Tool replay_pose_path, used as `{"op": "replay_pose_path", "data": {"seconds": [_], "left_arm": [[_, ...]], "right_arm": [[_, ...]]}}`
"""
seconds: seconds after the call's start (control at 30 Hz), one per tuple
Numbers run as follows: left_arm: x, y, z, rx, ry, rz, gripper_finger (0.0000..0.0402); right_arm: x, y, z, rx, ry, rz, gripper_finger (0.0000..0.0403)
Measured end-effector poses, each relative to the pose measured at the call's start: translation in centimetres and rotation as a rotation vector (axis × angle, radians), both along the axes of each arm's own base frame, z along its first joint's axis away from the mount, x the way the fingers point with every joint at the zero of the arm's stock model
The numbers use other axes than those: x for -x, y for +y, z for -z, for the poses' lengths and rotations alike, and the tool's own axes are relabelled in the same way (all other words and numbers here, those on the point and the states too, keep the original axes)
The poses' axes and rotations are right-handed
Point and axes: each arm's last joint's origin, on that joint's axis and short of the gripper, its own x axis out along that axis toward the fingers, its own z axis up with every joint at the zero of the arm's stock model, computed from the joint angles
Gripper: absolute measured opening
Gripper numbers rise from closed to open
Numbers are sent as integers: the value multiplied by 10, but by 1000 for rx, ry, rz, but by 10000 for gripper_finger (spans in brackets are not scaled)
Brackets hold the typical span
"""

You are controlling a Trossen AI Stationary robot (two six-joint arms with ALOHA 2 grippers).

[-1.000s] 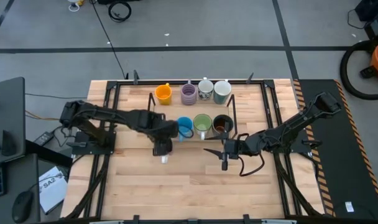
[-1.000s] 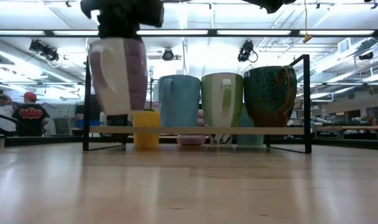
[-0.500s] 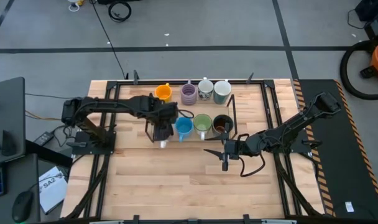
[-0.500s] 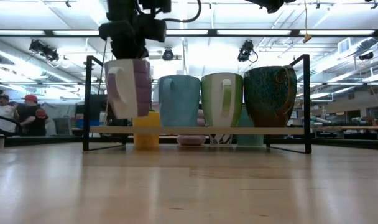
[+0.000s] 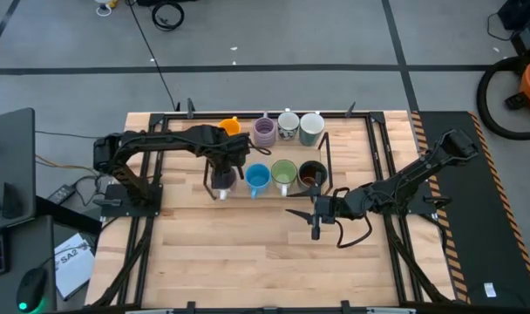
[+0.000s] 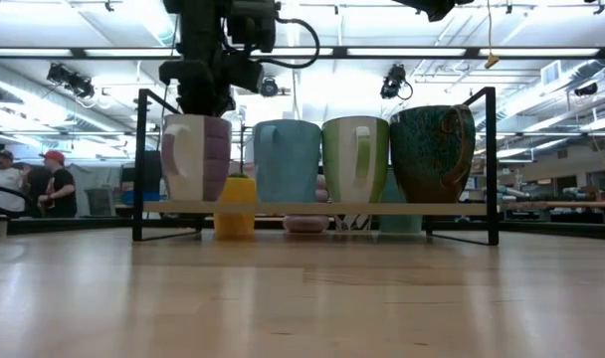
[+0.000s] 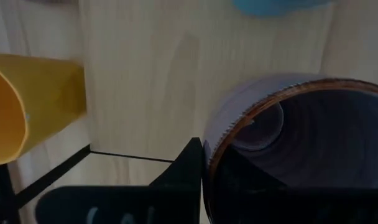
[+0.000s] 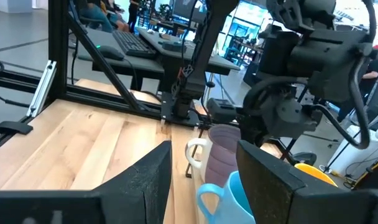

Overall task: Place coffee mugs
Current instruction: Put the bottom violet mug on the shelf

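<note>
On my screens, the left hand (image 5: 221, 174) grips a lavender mug (image 6: 195, 157) by its rim, fingers pinched shut on the wall, and holds it at the open end slot of the black wire rack (image 6: 488, 164), its base level with the rack's shelf. Whether the base touches the shelf I cannot tell. My left wrist camera looks straight down into that mug's dark, brown-rimmed mouth, with one dark finger (image 7: 188, 171) pressed against the outside of the rim.

Just beside the hand along the rack's front row stand a blue mug (image 6: 288, 161), a light green mug (image 6: 356, 159) with a white handle, and a dark brown-black mug (image 6: 432, 153), all upright and close together. Beyond the hand, in the back row, sit an orange mug (image 5: 231, 127), partly covered by my left arm, a second lavender mug (image 5: 264, 132), a white patterned mug (image 5: 288, 126) and a pale grey-white mug (image 5: 311, 128).

The right hand (image 5: 315, 226) hangs open and empty over bare bench (image 5: 265, 262) in front of the rack, close to the mugs; the dark mug is the nearest to it. From its wrist camera I see the held mug and the blue one ahead between its spread fingers.

In the room behind the bench, people stand at the far side, small in the low view.
</note>
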Motion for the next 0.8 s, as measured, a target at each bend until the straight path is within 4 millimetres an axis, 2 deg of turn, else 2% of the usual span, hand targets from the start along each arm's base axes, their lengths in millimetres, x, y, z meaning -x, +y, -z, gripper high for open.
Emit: {"op": "replay_pose_path", "data": {"seconds": [0.2, 0.37, 0.6, 0.8], "left_arm": [[1, 5, 1, 38, -11, -22, 22], [0, 5, 1, 38, -22, -39, 40], [0, 5, 1, 40, -22, -51, 37], [-1, 6, 1, 22, -31, -53, 89]], "right_arm": [[0, 1, 0, 2, -2, -4, 185], [0, 1, 0, 3, -1, -4, 185], [0, 1, 0, 3, -1, -4, 185], [0, 1, 0, 3, -1, -4, 185]]}}
